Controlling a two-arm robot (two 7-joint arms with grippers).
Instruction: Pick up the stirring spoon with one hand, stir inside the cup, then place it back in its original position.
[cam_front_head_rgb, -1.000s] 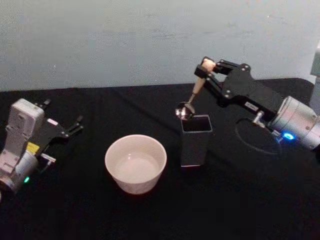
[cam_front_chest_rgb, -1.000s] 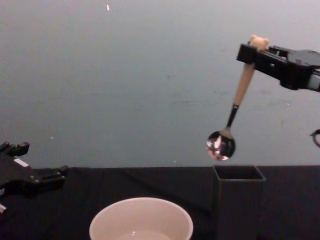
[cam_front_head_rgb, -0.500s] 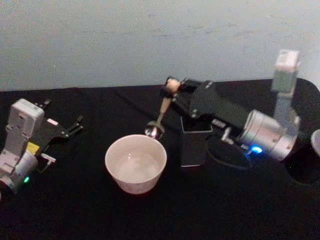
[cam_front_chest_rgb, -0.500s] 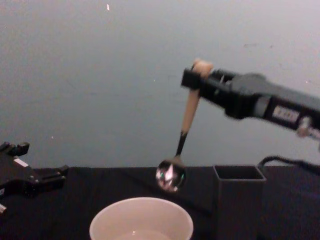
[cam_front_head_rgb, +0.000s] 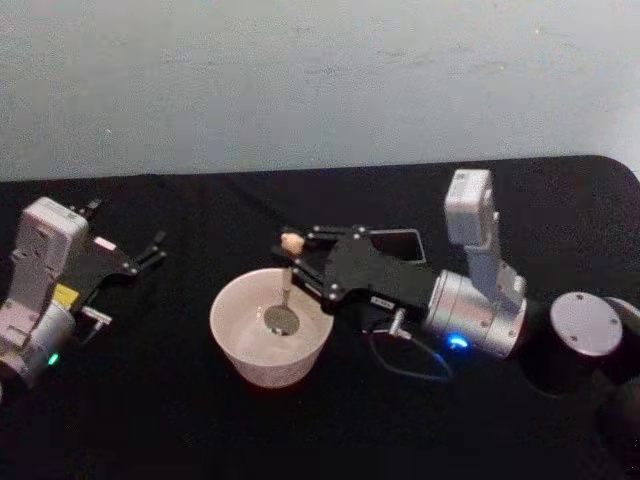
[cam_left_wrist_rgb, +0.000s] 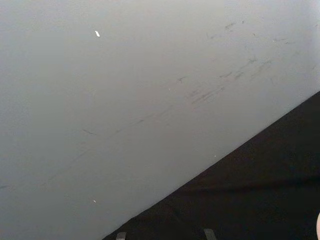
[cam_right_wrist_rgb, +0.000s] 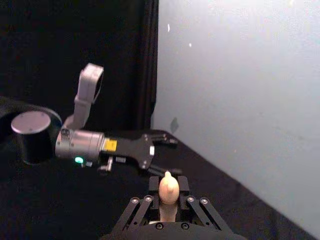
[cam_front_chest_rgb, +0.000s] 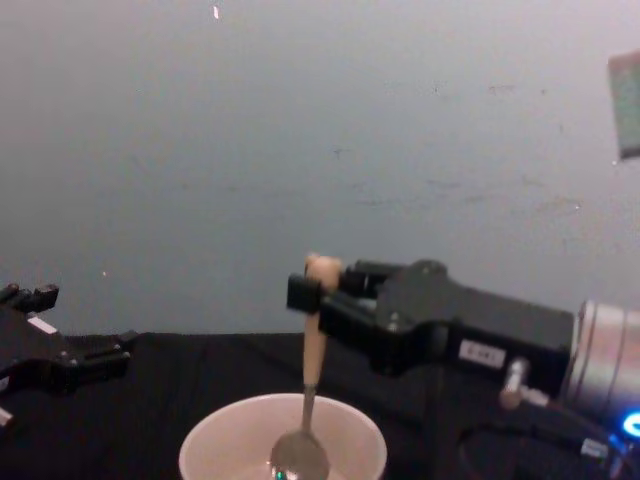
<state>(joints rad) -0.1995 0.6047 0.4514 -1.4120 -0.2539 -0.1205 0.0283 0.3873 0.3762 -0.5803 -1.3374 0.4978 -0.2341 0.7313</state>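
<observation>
The left gripper (cam_front_head_rgb: 153, 250) rests at the far left of the black table (cam_front_head_rgb: 150, 420), fingers spread and empty. In the middle, the spoon (cam_front_head_rgb: 285, 295) stands upright inside the cup (cam_front_head_rgb: 240, 350), its bowl seemingly still short of the bottom. The right gripper (cam_front_head_rgb: 293, 250) is clenched on the spoon's handle just under the bear head. The holder (cam_front_head_rgb: 405, 243) sits mostly hidden behind it.

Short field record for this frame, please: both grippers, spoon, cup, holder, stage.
right gripper: shut on the spoon's handle top, above the cup
spoon: upright, bowl down inside the cup
cup: on the black table, near centre
holder: right of the cup, mostly hidden
left gripper: open, parked at the table's left
stage: spoon in cup; return to holder not yet done
</observation>
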